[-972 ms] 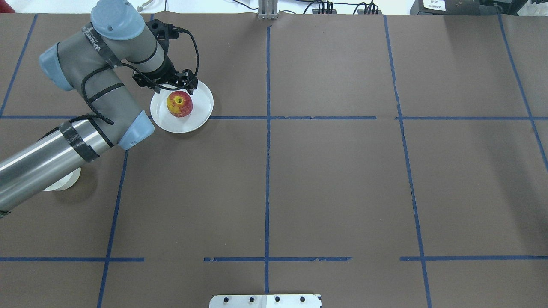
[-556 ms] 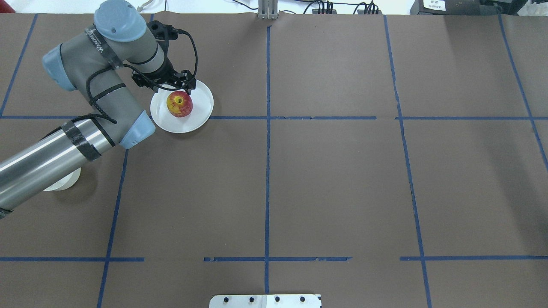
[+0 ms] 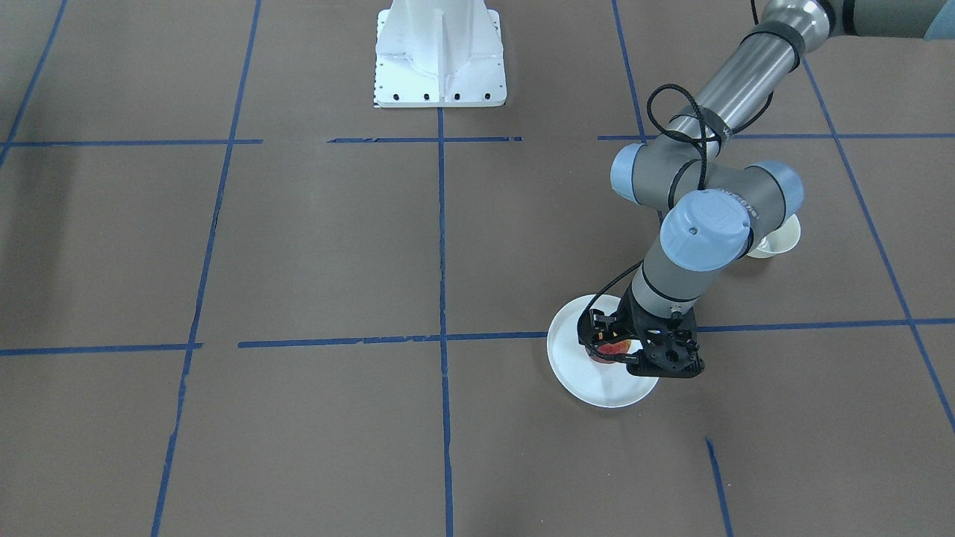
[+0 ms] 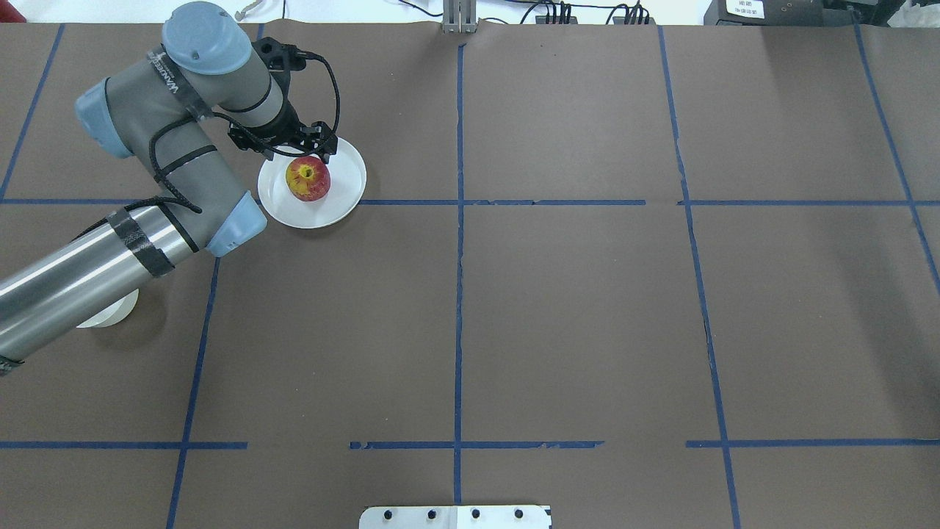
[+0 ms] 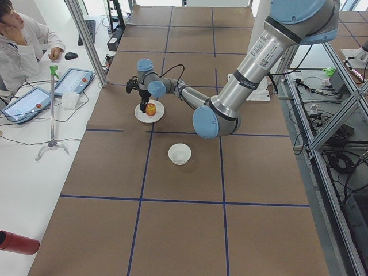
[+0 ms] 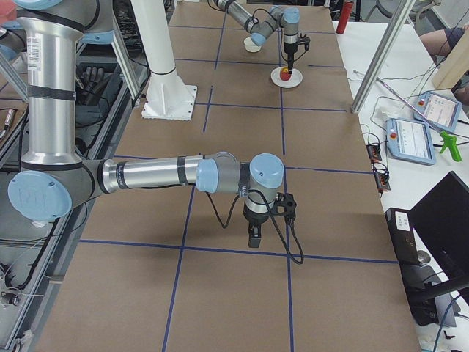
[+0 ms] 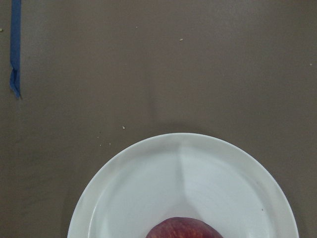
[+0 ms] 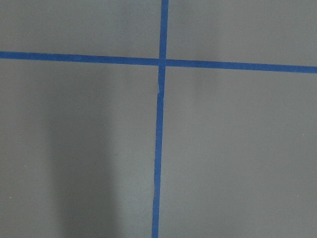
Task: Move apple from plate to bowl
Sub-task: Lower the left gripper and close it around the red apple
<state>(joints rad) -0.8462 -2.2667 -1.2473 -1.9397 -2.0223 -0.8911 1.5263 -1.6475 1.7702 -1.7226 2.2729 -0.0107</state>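
– On the robot's left half of the table, toward the far edge: found the plate (image 4: 345,192)?
– Found. Lies flat on the brown paper (image 4: 573,316), astride one of the blue tape lines (image 4: 514,202), and carries the apple (image 4: 308,178) near its middle, stem dimple up.
– And the left gripper (image 4: 310,153)?
– Hangs over the apple's far side, pointing straight down. Looks spread in the overhead view, clamping nothing. Cannot tell whether touching the apple's skin. In the left wrist view, only the apple's red top at the lower edge, ringed by the plate's white rim.
– Seen the bowl (image 5: 179,153)?
– Stands upright, well apart from the plate, nearer the robot's base. Half hidden beneath the left arm (image 4: 73,279) from overhead; plain in the left side view.
– Right gripper (image 6: 253,240)?
– Hovers high above the paper at the table's other end, well apart from plate and bowl, over a crossing of those tape lines. Appears in the right side view alone, so cannot tell whether spread or pressed together.
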